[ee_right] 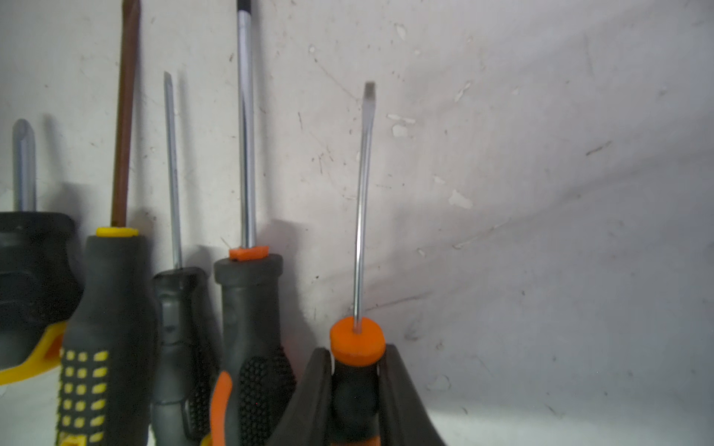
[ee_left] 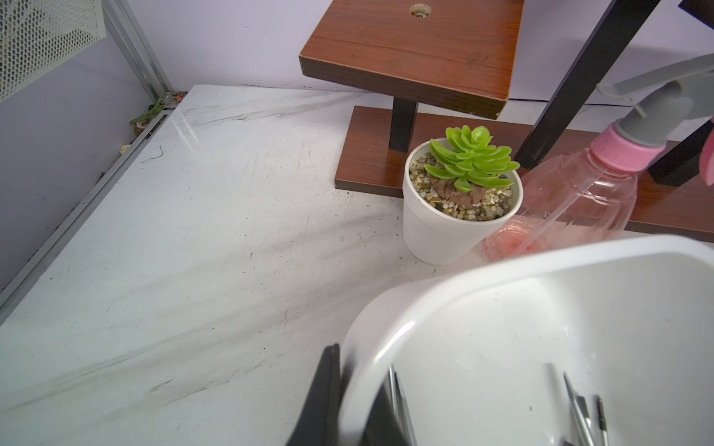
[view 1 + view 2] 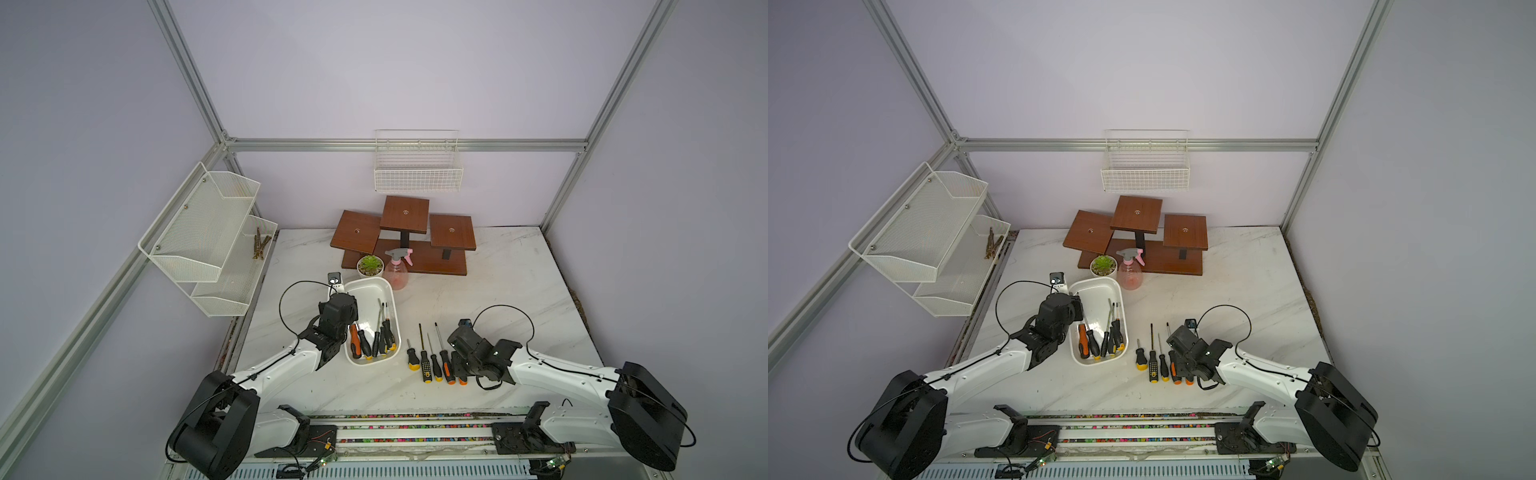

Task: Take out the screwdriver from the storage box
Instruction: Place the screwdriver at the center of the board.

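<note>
Clamping orange-collared screwdriver (image 1: 357,340), right end effector (image 1: 357,350)

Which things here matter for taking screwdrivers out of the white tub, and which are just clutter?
Job: storage box, left gripper on its rim; boxed screwdrivers; laid-out screwdrivers on the table; flat-head screwdriver in right gripper.
Lying about: potted succulent, pink spray bottle, wooden stand, wire basket, mesh shelves.
</note>
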`<state>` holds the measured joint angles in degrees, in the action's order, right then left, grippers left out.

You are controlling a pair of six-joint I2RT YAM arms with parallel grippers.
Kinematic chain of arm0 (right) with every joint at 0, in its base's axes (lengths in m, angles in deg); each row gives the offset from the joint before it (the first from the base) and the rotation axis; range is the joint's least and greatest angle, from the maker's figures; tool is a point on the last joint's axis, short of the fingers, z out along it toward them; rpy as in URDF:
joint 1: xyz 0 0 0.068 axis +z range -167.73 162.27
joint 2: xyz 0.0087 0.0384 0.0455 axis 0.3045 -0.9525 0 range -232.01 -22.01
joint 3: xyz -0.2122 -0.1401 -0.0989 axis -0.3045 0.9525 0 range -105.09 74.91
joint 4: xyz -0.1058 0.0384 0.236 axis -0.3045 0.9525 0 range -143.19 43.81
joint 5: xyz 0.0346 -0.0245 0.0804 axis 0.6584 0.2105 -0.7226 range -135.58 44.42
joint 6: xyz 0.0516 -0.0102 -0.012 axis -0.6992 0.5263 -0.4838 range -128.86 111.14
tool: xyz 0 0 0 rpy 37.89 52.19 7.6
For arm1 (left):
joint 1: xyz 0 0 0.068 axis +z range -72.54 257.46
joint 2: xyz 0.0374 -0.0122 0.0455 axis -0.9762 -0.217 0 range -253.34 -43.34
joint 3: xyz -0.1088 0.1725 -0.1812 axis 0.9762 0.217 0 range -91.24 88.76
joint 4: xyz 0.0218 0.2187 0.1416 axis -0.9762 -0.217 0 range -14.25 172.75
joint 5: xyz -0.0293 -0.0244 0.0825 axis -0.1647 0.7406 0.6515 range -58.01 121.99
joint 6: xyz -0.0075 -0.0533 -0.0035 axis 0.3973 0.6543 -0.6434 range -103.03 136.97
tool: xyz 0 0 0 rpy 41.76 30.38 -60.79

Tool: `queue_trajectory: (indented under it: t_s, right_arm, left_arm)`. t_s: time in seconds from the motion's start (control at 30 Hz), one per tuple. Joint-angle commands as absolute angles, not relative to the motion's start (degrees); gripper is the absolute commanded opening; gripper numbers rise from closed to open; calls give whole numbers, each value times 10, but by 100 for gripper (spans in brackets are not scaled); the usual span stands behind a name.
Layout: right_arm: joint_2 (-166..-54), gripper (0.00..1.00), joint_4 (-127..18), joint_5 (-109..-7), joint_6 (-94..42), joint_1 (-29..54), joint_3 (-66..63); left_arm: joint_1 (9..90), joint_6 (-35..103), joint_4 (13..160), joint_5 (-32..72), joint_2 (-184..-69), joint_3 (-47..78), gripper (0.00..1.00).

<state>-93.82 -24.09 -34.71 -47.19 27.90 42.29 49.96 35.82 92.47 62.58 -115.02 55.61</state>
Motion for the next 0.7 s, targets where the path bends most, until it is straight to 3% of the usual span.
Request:
queue_trajectory:
  t_s: [0.0,0.13,0.67]
  right_arm:
    - [-945,0,-257,-351,-467,274,432]
    - [-950,1,-259,-354,-465,270,432]
    - [-957,26,-260,-364,-462,262,434]
  left_arm:
    - [497,351,948,624,-1150,536,0]
    - [497,351,947,624,-1150,536,0]
    - [497,351,947,624,-1150,536,0]
